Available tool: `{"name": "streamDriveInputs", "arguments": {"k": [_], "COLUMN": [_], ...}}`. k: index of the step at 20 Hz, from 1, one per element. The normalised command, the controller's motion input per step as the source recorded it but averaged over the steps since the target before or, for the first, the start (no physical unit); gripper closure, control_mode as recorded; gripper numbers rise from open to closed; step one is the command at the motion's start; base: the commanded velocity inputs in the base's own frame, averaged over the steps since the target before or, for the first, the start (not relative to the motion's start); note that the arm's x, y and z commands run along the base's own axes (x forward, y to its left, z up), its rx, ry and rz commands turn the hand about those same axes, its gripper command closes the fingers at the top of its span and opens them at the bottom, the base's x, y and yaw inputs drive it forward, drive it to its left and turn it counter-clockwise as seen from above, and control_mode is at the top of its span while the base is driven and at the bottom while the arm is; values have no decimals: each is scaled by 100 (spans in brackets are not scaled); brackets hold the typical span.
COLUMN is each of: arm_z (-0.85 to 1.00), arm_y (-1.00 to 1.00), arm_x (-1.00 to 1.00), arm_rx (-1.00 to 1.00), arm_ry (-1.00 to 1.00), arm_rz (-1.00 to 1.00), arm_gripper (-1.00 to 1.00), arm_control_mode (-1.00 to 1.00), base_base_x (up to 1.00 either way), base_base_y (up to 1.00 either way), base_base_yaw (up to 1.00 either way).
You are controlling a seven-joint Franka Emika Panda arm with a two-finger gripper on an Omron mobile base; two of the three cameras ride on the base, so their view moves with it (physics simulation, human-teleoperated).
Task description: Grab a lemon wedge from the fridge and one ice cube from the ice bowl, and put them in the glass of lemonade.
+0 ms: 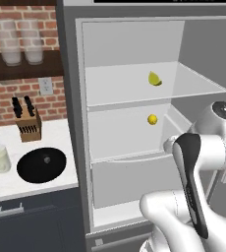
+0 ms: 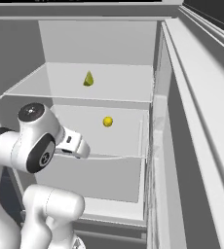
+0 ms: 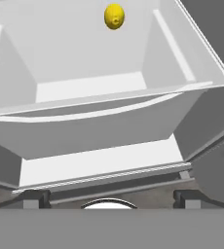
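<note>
The fridge (image 1: 67, 88) stands open, showing white shelves. The lemon wedge (image 1: 155, 78) (image 2: 88, 79) lies on the upper glass shelf. A whole yellow lemon (image 1: 152, 119) (image 2: 107, 121) (image 3: 114, 16) rests on the shelf below. My gripper (image 3: 111, 202) is open and holds nothing. It hangs in front of the fridge's lower part, slightly above the level of the lemon's shelf and well under the wedge. On the counter to the left sit the black ice bowl (image 1: 41, 165) and the glass of lemonade (image 1: 0, 158).
A knife block (image 1: 27, 123) stands behind the bowl, and frosted glasses (image 1: 11, 47) sit on a wall shelf above. The open fridge door (image 2: 206, 146) runs along the right. A white drawer bin (image 3: 99, 126) lies straight ahead of the hand.
</note>
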Motion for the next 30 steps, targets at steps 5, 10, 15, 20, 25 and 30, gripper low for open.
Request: {"name": "streamDriveInputs", "arguments": {"k": [5,10,15,20,25,30], "arm_z": [30,38,40,50,52,53], "arm_y": [0,0,0,1,9,2], "arm_x": [0,0,0,0,0,1], "arm_rx": [0,0,-1,-6,-9,-2], "arm_ry": [-33,-24,-12,-11,-11,-6], "arm_rz": [0,0,1,5,5,3], "arm_gripper": [-100,-100,-100,-100,-100,-100], "arm_control_mode": [-100,-100,-100,-100,-100,-100], "base_base_x": [0,0,0,0,0,0], "base_base_y": [0,0,0,0,0,0], "base_base_yaw": [0,0,0,0,0,0]}}
